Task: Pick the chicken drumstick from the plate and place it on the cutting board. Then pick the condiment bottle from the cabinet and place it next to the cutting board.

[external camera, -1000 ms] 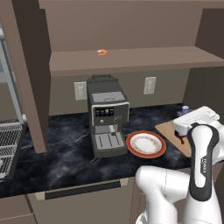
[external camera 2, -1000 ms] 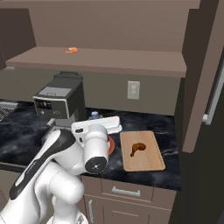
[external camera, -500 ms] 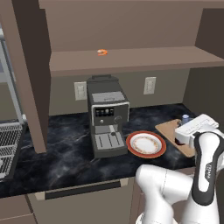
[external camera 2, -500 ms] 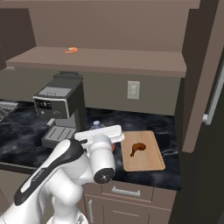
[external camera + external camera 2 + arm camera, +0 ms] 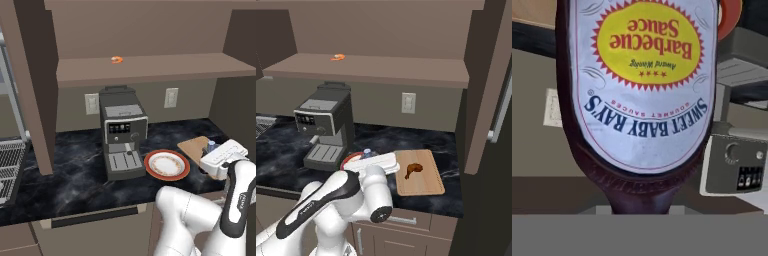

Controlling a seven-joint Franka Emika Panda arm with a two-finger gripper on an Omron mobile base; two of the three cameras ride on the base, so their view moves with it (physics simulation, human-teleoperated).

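- One half of the job looks finished: the chicken drumstick (image 5: 413, 169) lies on the cutting board (image 5: 428, 185), and the plate (image 5: 167, 165) is bare.
- Second half is under way. The condiment bottle (image 5: 642, 95) sits very close before the hand camera, label upside down, and its blue cap (image 5: 367, 151) shows beside the white hand; I judge the tool (image 5: 372, 163) is clenched on it, though the fingertips are hidden.
- What is left: to set the bottle on the bench (image 5: 75, 170) next to the board.
- Around: a coffee machine (image 5: 121, 131) stands at 9 o'clock from the plate, and a small orange ring (image 5: 116, 60) lies on the cabinet (image 5: 150, 67) shelf.
- Possible obstacle: the plate is close to the board at its 9 o'clock side, so free bench there is narrow.
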